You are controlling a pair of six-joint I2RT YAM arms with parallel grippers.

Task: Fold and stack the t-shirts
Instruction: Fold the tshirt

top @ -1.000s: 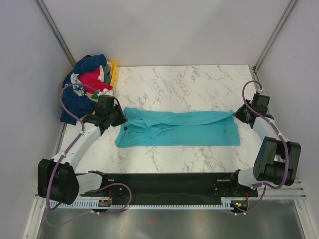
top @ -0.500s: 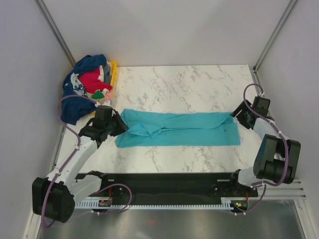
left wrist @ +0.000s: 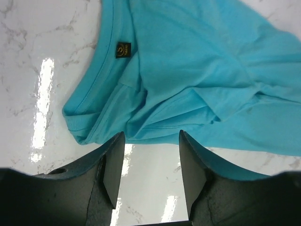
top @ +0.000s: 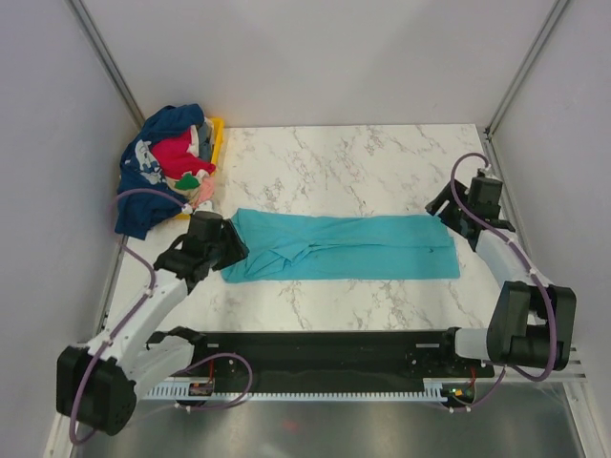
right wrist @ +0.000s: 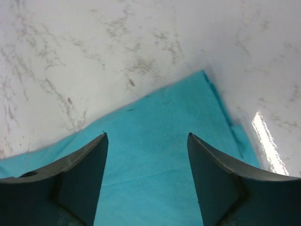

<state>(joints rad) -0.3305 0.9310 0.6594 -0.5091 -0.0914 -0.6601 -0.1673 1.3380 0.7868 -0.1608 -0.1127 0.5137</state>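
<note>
The left gripper (left wrist: 150, 141), fingers parted and empty, hovers at the collar end of the teal t-shirt (top: 353, 246), arm stretched low. The right gripper (right wrist: 146, 141), likewise released, hangs over the shirt's opposite end, elbow bent; the shirt lies flat on the table (top: 334, 162).

High rear overview of table (top: 363, 162); wrist views close above the shared teal t-shirt (top: 382, 253)
</note>
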